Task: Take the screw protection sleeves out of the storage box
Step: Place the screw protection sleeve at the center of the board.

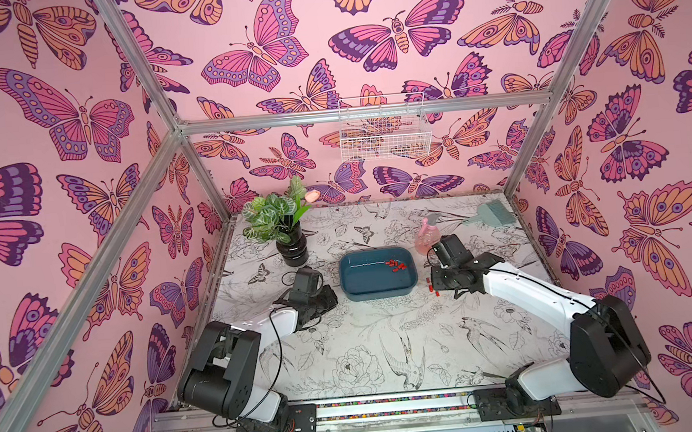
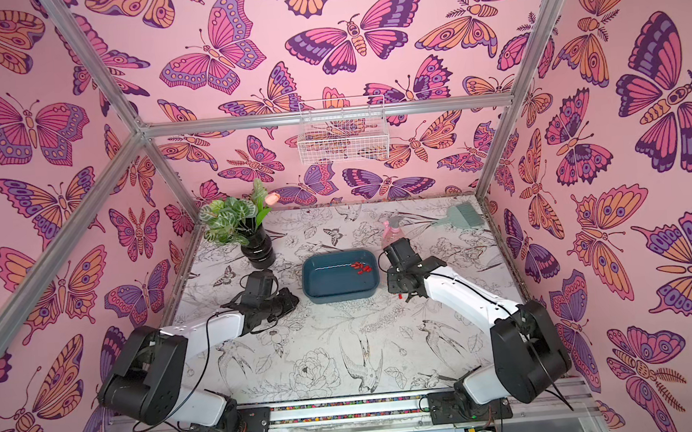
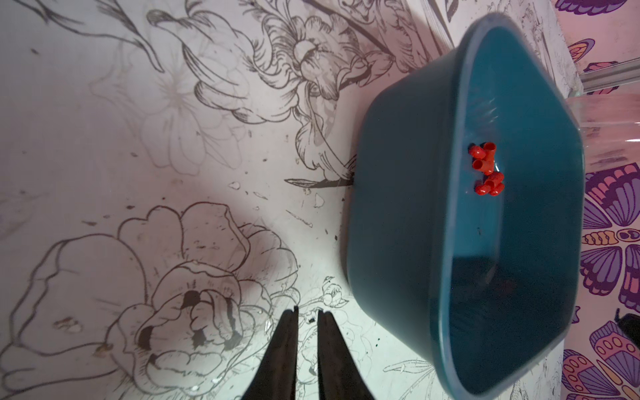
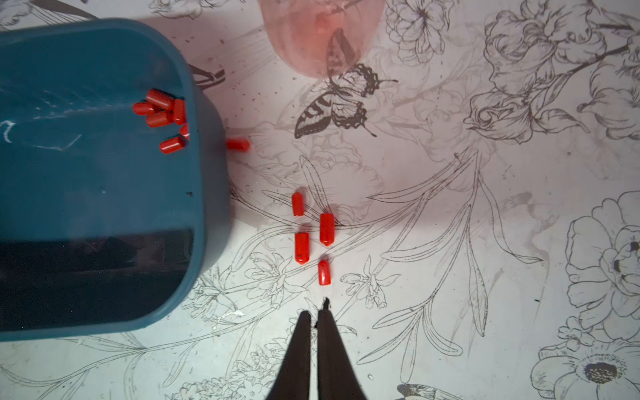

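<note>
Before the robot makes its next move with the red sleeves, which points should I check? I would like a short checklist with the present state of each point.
1. The storage box is empty: not ok; about six screw protection sleeves lie inside, near one wall.
2. The right gripper is free: ok; nothing is between its jaws.
3. The right gripper is open for a pick: not ok; it is shut.
4. The sleeves in the box lie apart: not ok; they touch in a cluster.
5. The left gripper is outside the box: ok; it is over the table and holds nothing.

Overhead stereo pair, two wrist close-ups
</note>
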Action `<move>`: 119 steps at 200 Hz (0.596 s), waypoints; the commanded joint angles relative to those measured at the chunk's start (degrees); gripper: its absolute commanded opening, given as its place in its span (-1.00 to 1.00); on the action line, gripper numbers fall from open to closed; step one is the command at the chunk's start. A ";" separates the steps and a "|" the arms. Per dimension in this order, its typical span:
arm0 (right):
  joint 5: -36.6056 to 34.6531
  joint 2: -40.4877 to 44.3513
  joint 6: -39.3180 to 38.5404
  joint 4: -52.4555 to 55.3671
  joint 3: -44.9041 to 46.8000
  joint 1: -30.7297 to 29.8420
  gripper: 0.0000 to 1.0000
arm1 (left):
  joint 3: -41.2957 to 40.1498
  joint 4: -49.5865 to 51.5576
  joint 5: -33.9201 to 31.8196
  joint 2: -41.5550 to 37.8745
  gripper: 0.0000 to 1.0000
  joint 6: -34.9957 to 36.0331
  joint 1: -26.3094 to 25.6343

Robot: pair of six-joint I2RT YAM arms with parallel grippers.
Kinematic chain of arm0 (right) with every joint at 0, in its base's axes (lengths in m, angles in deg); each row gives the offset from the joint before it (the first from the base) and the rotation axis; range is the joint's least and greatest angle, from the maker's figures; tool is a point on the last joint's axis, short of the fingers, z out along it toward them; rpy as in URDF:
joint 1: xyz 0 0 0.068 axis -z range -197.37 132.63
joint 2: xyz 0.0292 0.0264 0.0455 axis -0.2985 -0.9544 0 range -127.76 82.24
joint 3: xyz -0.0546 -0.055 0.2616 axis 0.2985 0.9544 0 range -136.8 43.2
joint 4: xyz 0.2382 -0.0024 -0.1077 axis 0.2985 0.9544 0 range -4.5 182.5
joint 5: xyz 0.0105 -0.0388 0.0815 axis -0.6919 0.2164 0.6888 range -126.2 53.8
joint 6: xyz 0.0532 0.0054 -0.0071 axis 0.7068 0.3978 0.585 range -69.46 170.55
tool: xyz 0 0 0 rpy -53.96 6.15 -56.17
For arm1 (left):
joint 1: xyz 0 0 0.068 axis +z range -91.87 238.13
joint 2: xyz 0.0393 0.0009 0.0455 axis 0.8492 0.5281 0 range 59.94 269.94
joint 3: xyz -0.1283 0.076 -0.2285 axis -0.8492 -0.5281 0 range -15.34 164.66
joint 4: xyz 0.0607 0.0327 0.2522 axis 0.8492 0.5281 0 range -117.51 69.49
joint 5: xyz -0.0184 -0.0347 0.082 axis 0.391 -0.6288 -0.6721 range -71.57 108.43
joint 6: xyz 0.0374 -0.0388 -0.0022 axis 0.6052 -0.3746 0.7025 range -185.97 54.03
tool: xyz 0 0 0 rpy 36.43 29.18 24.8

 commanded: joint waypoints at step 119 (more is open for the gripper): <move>9.30 1.25 -1.03 -1.96 -1.57 2.00 -0.32 | 0.36 0.40 -0.41 -2.12 -0.65 0.52 0.39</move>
